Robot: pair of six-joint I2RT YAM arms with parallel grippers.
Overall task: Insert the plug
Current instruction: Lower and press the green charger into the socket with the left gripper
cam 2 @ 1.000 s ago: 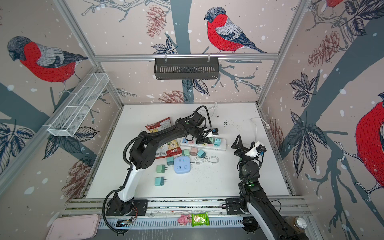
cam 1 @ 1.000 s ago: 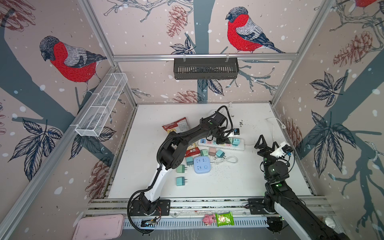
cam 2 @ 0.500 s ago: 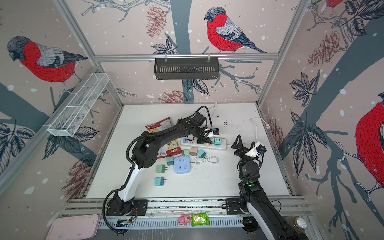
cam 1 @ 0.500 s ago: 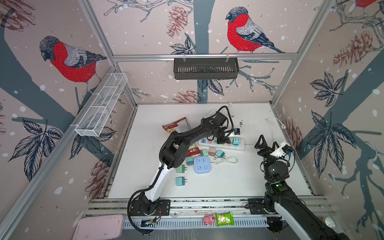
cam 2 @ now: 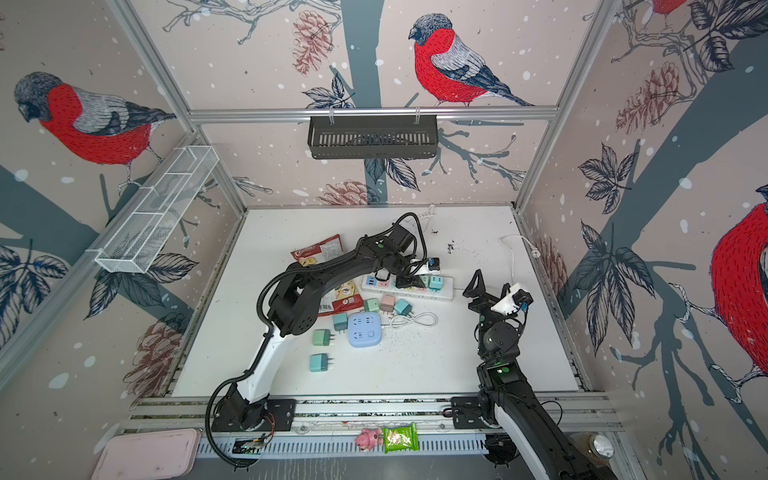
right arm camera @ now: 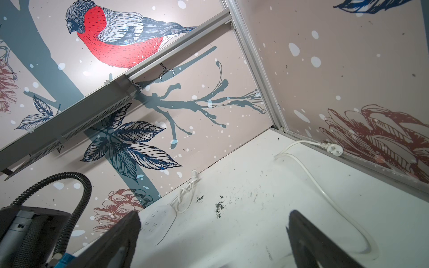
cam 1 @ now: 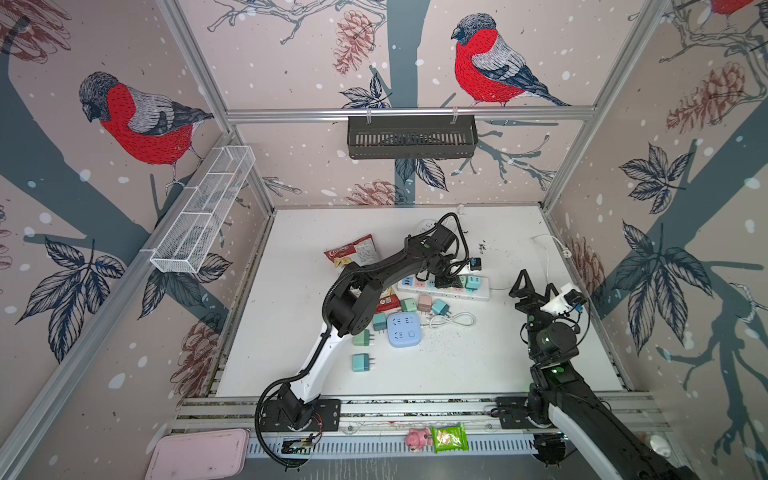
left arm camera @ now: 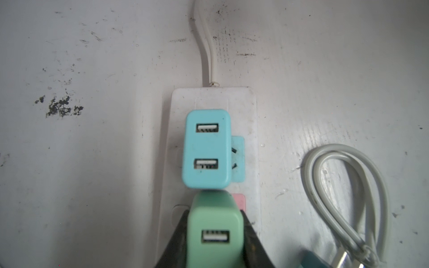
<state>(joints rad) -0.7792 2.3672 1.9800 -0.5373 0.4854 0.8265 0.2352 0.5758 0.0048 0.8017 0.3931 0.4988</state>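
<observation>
Nothing much has moved since a moment ago: the left end effector (cam 1: 448, 279) still sits over the power strip (left arm camera: 251, 111), clenched on the green plug (left arm camera: 214, 222). That plug is upright at the strip, touching the blue plug (left arm camera: 206, 148) already in it. Right of the strip, the right end effector (cam 1: 536, 284) hangs wide open, holding nothing. The white counter (cam 1: 457, 365) is scuffed; bird pictures (cam 1: 486, 70) cover the walls (cam 1: 291, 62).
</observation>
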